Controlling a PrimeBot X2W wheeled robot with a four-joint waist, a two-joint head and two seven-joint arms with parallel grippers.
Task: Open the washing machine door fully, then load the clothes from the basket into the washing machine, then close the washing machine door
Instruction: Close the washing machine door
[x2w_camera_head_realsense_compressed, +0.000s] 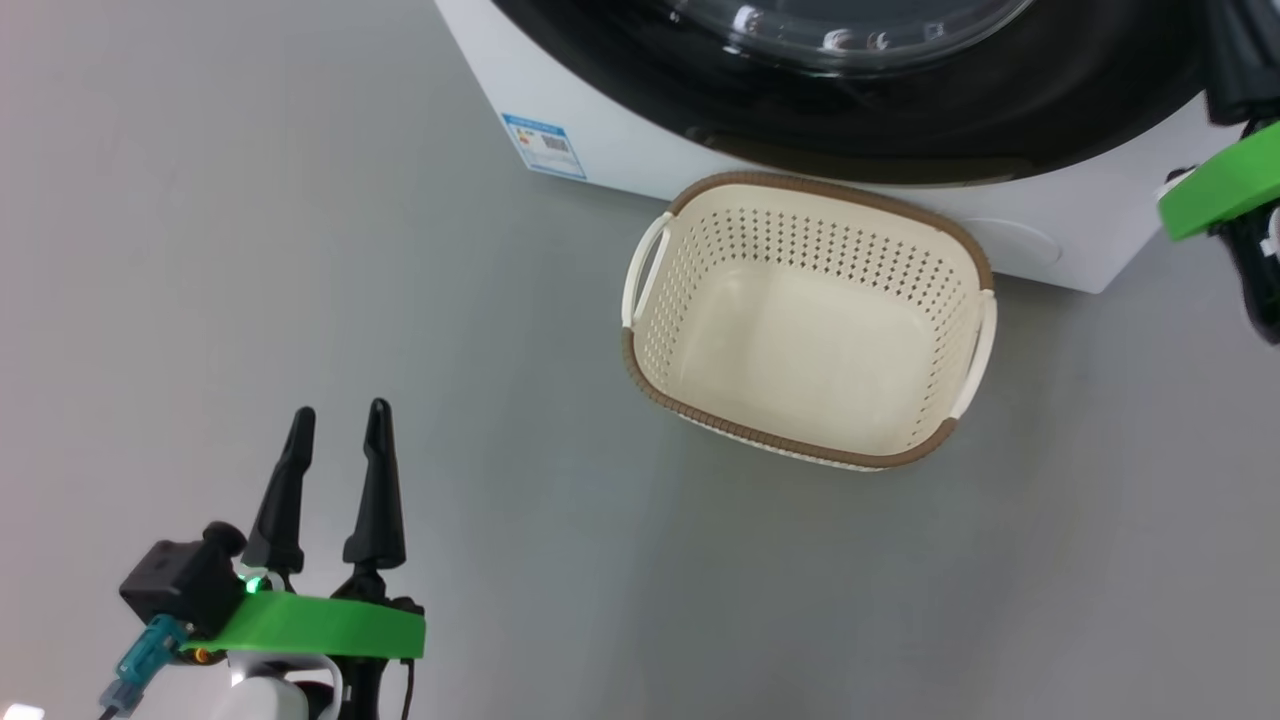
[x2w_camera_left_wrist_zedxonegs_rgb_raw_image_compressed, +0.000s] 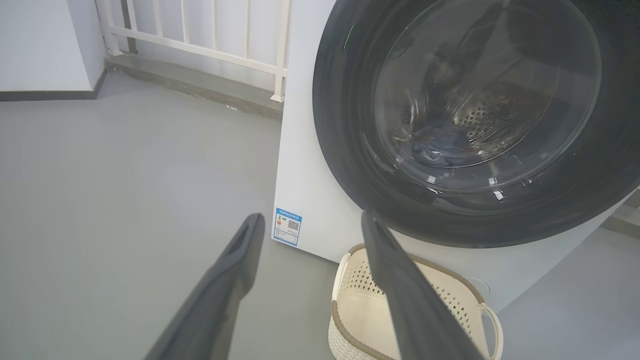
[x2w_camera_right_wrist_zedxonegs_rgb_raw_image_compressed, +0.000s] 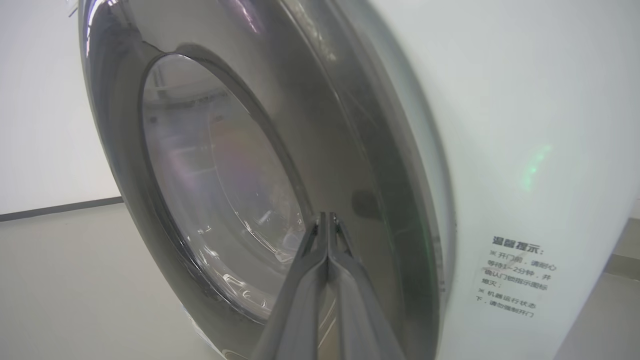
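Two fingers of the right gripper (x2w_camera_right_wrist_zedxonegs_rgb_raw_image_compressed: 327, 217) lie pressed together with nothing between them, their tips at or just off the glossy black ring of the washing machine door (x2w_camera_right_wrist_zedxonegs_rgb_raw_image_compressed: 325, 150); contact cannot be made out. That spot is between the bulging glass window and the door's outer edge, close to the white front of the washing machine (x2w_camera_right_wrist_zedxonegs_rgb_raw_image_compressed: 500, 125). The door looks flush with the machine, so the closing step seems nearly or wholly done.

The door is stiff, hinged and slick. A closed claw can only push it, and the hard ring near the outer edge is the safer place to press, not the glass bowl.

The left gripper (x2w_camera_head_realsense_compressed: 341, 410) hangs with its fingers apart, holding nothing, well out from the machine's front. The basket (x2w_camera_head_realsense_compressed: 860, 260) stands empty just before the machine. A bluish heap, probably the clothes (x2w_camera_left_wrist_zedxonegs_rgb_raw_image_compressed: 440, 145), lies inside the drum behind the glass.
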